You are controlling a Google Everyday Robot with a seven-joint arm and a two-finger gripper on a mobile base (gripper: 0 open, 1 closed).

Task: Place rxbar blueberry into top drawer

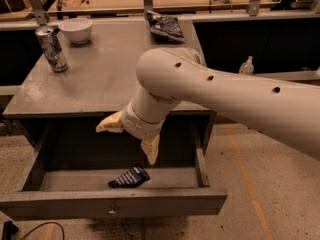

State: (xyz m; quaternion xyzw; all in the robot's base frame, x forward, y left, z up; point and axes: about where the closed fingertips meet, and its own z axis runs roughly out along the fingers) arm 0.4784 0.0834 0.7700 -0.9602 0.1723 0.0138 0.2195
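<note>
The rxbar blueberry, a small dark navy bar with white print, lies flat on the floor of the open top drawer, near its front panel. The drawer is pulled out from under the grey table, with a small knob on its front panel. My gripper hangs above the drawer, just above and slightly left of the bar. Its two cream fingers are spread wide apart and hold nothing. The big white arm reaches in from the right.
On the grey table stand a drink can and a white bowl at the back left, and a blue-and-white chip bag at the back. A small bottle stands at the right.
</note>
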